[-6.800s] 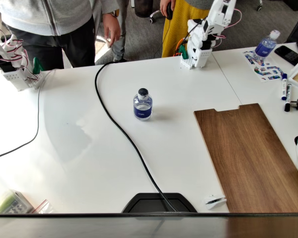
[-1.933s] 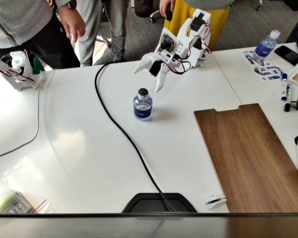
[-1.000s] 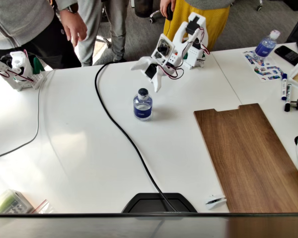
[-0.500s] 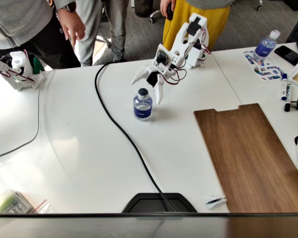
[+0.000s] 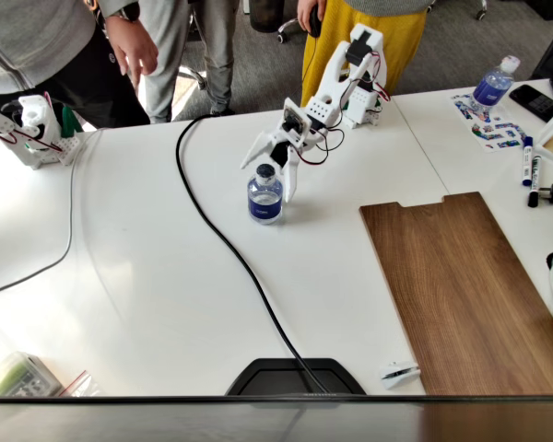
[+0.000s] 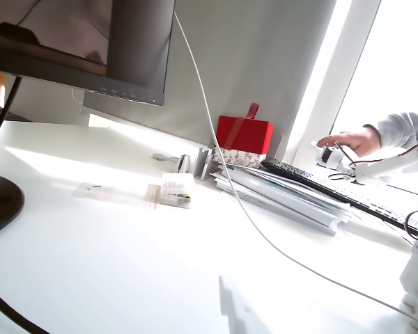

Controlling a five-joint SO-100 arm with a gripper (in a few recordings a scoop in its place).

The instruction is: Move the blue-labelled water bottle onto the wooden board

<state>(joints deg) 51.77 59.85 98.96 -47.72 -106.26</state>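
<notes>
One tabletop [image 5: 147,304], white, carrying one board [image 5: 470,290] at right, bare. One black cable [image 5: 223,241] curving across the middle. Two bottles: one [image 5: 265,194] upright at centre, well apart from the board; a second, white-capped [image 5: 494,85], far back right. Fingers [image 5: 273,172] spread wide, straddling the centre bottle's cap, gripping nothing; contact unclear.

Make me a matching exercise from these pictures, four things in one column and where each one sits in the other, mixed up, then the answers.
Things:
1. small clear blue-labelled water bottle
2. large dark-brown wooden board
3. white two-finger end effector
4. red box

Places:
A. lying flat on the right of the table, fixed view
B. beside a stack of papers, wrist view
C. upright mid-table, beside the black cable
D. open, straddling the bottle's top

Pairs: 1-C, 2-A, 3-D, 4-B
</notes>
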